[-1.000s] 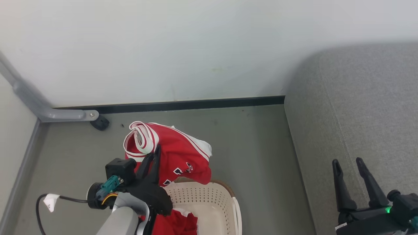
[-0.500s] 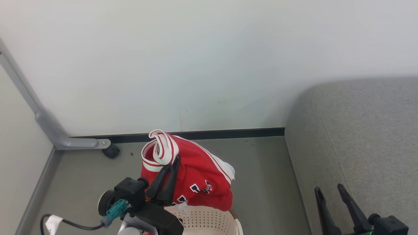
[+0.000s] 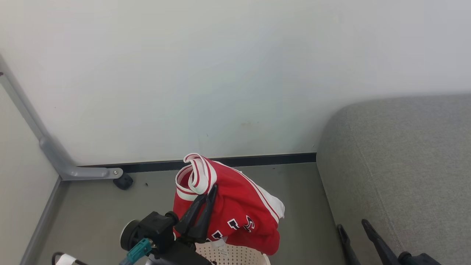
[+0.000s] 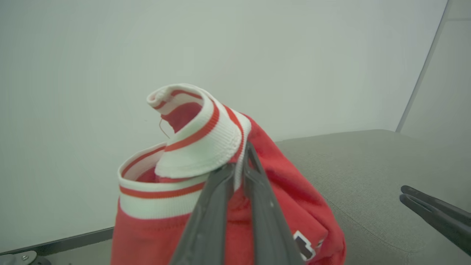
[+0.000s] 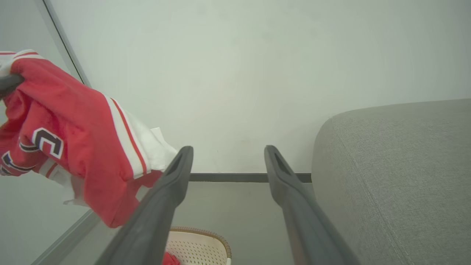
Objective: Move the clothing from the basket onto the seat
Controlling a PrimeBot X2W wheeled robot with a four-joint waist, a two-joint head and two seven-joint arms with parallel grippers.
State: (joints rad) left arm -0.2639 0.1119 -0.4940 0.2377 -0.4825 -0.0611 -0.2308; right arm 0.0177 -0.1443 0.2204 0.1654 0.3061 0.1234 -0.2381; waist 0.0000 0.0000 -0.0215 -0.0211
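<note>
left tool (image 3: 211, 189) clamped shut on the clothing (image 3: 241, 208), pinching the red garment just under its white ribbed band. garment hangs bunched in the air over the far rim of the basket (image 3: 235, 256), lower hem close to that rim (contact can't be judged from the head view)

right tool (image 3: 352, 224) moving at near right, fingers spread wide, nothing between them, over the near edge of the seat (image 3: 404, 165)

progress, as a judgement: early to mid. one garment is up out of the basket but not delivered, and nothing red lies on the part of the seat in view. right wrist view shows a red scrap (image 5: 170, 260) low inside the basket, so likely at least one more piece to fetch

left to do: carry the held garment right across the strip of floor (image 3: 301, 206) to the seat, lay it down, release, then go for the rest. risk guess: the trailing hem could snag the basket rim on the sideways move, so a bit more height looks wise
</note>
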